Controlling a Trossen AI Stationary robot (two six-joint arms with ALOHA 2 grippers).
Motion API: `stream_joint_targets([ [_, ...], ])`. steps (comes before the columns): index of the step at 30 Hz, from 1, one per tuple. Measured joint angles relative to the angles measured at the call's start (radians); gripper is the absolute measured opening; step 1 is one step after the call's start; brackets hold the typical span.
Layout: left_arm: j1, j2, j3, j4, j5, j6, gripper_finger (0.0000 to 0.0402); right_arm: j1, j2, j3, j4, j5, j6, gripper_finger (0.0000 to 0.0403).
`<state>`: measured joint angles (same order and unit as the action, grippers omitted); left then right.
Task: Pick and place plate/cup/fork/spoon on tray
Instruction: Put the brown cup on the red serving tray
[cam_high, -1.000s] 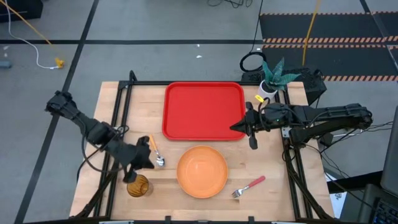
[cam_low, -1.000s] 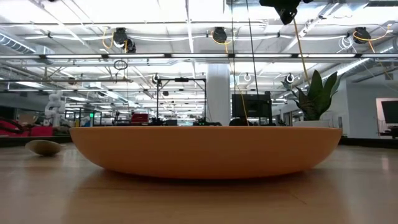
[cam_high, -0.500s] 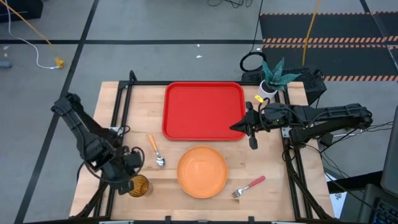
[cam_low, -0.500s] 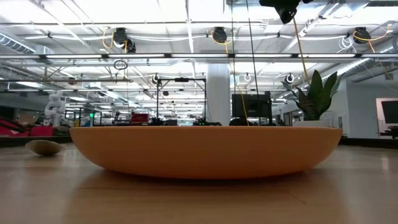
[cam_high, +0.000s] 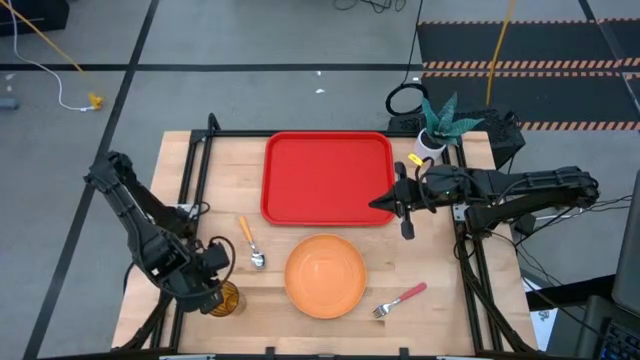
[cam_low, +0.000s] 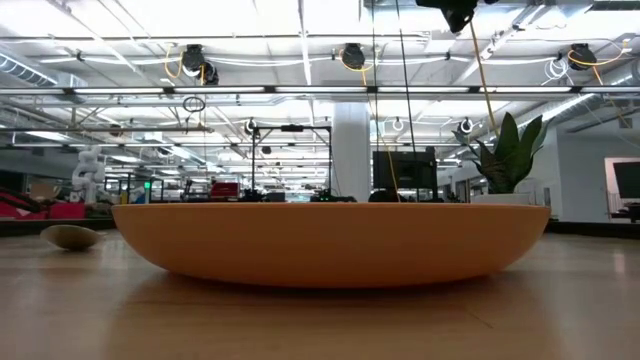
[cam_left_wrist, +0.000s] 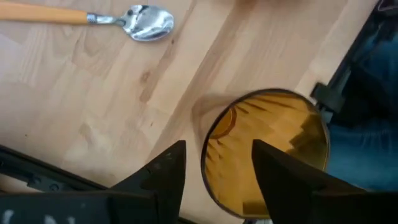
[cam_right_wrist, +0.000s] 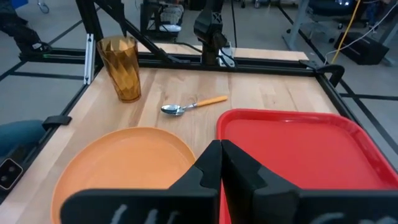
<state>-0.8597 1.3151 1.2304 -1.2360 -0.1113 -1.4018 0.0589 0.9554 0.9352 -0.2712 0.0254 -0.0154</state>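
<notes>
High view first: nearest the front edge of the pale wooden table (cam_high: 445, 300), at about seven o'clock, the left gripper (cam_high: 212, 283) hangs right over the small translucent amber tumbler cup (cam_high: 224, 298), its dark fingers (cam_left_wrist: 163, 176) spread apart above the cup's rim, one on each side and closed on nothing. The cup stands upright on the wood, close to the table's left frame rail. Towards five o'clock lies the small fork with silver tines and a pink-red plastic handle (cam_high: 400, 299), on its own. Between the two, near six o'clock, sits the round flat orange plastic plate (cam_high: 325, 275). Just beyond the cup lies the small spoon with a silver bowl and orange-yellow handle (cam_high: 249, 243), handle pointing away. Farther back, at twelve o'clock, the large bright red rectangular plastic tray (cam_high: 327, 177) lies bare. The right gripper (cam_high: 383, 202) waits at the tray's near right corner, fingers pressed together. At the far right corner stands a white pot with a green plant (cam_high: 437, 128).
</notes>
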Motion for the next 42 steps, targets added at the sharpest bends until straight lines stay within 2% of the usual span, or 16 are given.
stream_joint_targets([
  [6, 0.0, 0.061, 0.0, -0.001, 0.001, 0.023, 0.0191, 0.0, 0.0, 0.0, 0.011, 0.0, -0.001, 0.0],
  [11, 0.0, 0.1, -0.001, 0.0, 0.004, 0.059, 0.0173, 0.0, 0.0, 0.0, 0.012, 0.0, -0.004, 0.0],
  [14, 0.0, 0.112, -0.001, 0.0, 0.005, 0.076, 0.0142, 0.0, 0.0, 0.0, 0.012, 0.0, -0.004, 0.0],
  [23, 0.023, 0.112, -0.001, 0.002, 0.005, 0.171, 0.0015, 0.0, 0.013, 0.0, 0.035, 0.0, -0.007, 0.0],
  [29, 0.08, 0.108, 0.0, 0.009, 0.023, 0.268, 0.0021, 0.0, 0.122, 0.001, 0.174, 0.0, -0.028, 0.0],
  [33, 0.127, 0.104, 0.021, 0.002, 0.034, 0.337, 0.0009, 0.0, 0.218, 0.001, 0.249, 0.0, -0.06, 0.0],
  [38, 0.179, 0.104, 0.123, 0.004, 0.015, 0.455, 0.0017, 0.0, 0.327, 0.0, 0.315, -0.002, -0.144, 0.0],
  [42, 0.227, 0.104, 0.23, -0.023, -0.052, 0.572, 0.0009, 0.0, 0.4, 0.0, 0.4, -0.003, -0.201, 0.0008],
])
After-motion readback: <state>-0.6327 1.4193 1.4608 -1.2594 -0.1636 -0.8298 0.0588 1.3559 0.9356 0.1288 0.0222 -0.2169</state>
